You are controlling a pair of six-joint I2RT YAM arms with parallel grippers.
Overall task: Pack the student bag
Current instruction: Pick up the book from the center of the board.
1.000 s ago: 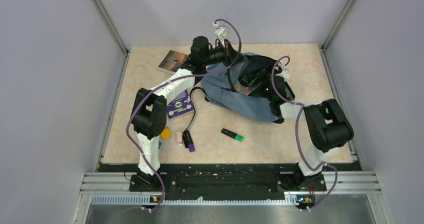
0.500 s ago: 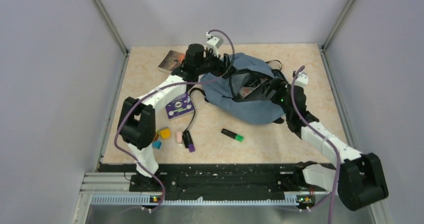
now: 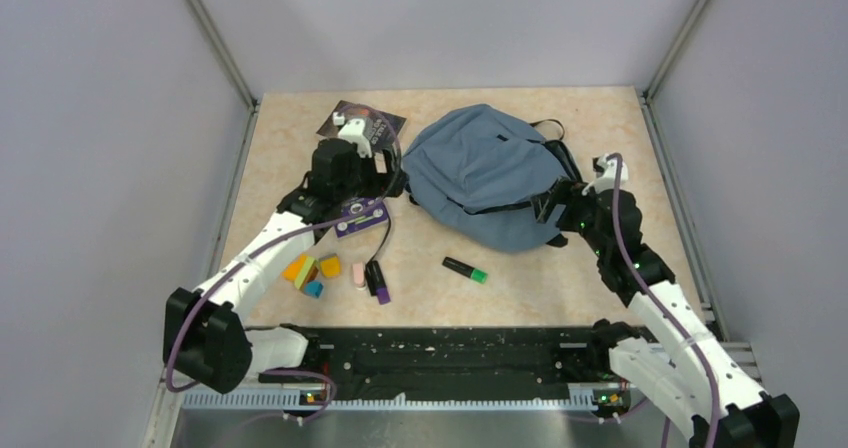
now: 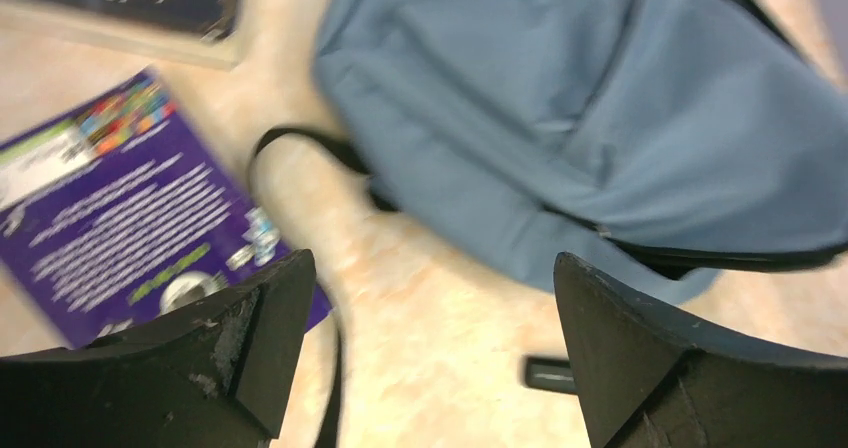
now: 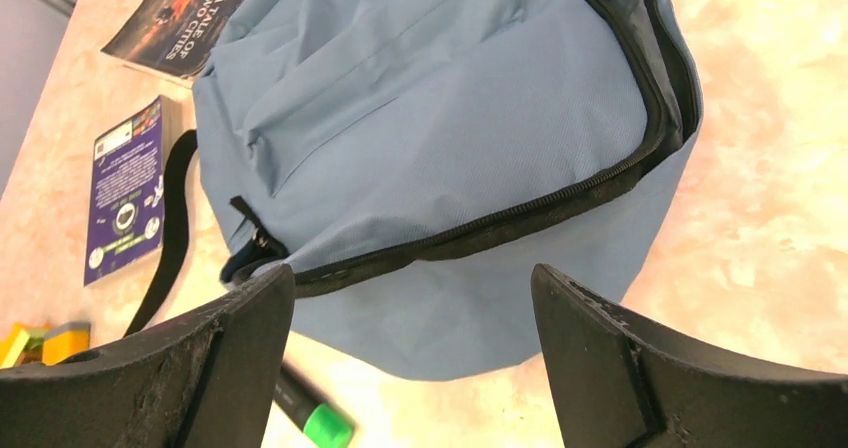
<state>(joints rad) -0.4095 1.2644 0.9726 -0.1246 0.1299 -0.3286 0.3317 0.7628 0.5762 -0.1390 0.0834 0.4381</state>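
Note:
The student bag (image 3: 485, 168), slate blue with black zips and straps, lies flat at the back middle of the table with its flap down. My left gripper (image 3: 388, 183) hangs open just left of the bag, above a black strap (image 4: 310, 153), holding nothing. My right gripper (image 3: 548, 208) is open at the bag's right near edge, also holding nothing. The left wrist view shows the bag (image 4: 600, 118) beyond the open left gripper (image 4: 430, 308). The right wrist view shows the bag (image 5: 450, 118) and its zip line ahead of the open right gripper (image 5: 412, 278).
A dark book (image 3: 360, 123) lies at the back left, with a purple booklet (image 3: 360, 216) nearer. In front of the bag is a green-capped highlighter (image 3: 465, 269). Coloured blocks (image 3: 310, 268), a pink eraser (image 3: 358, 274) and a purple-tipped marker (image 3: 378, 280) sit front left.
The left gripper opened and let go of the bag's flap, which dropped flat. Both arms pulled back from the bag, the left one toward the booklet, the right one to the right.

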